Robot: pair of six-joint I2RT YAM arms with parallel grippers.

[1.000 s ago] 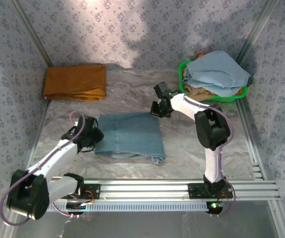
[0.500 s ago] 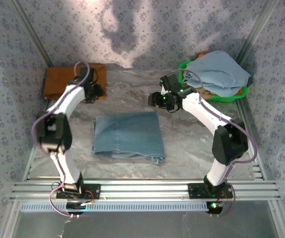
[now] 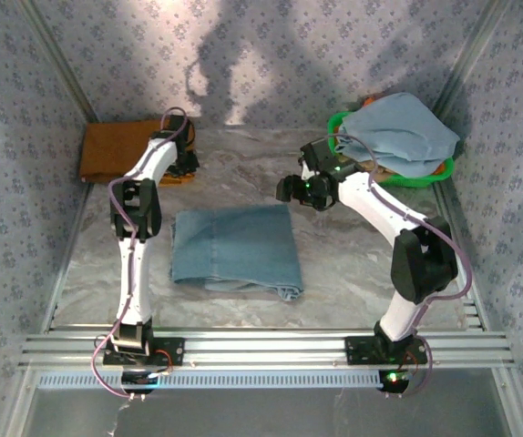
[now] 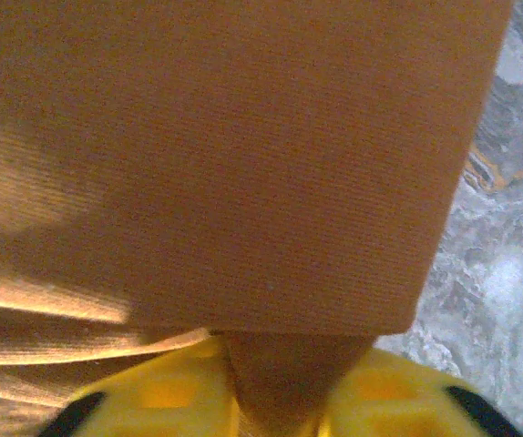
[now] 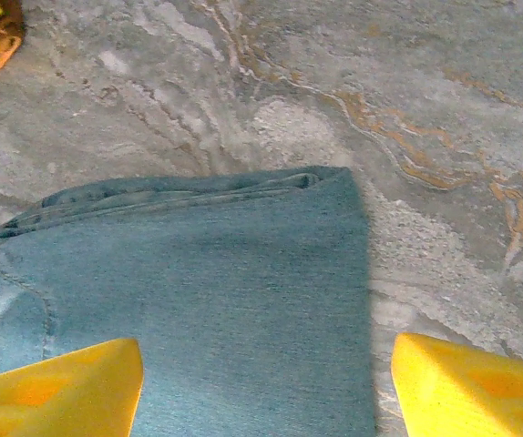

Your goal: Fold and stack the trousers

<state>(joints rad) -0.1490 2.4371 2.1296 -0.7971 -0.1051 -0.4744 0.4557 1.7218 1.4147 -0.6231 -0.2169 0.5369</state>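
Left wrist view reveals left gripper pinching orange-brown garment.

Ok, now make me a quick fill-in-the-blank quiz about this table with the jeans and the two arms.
The trousers lie ____ in the middle of the table.
The right gripper hangs over their corner with jaws ____.
The left gripper pinches the orange-brown garment at the back ____ of the table.
The grey-blue garment sits in a ____ basket.
Missing: folded, open, left, green.
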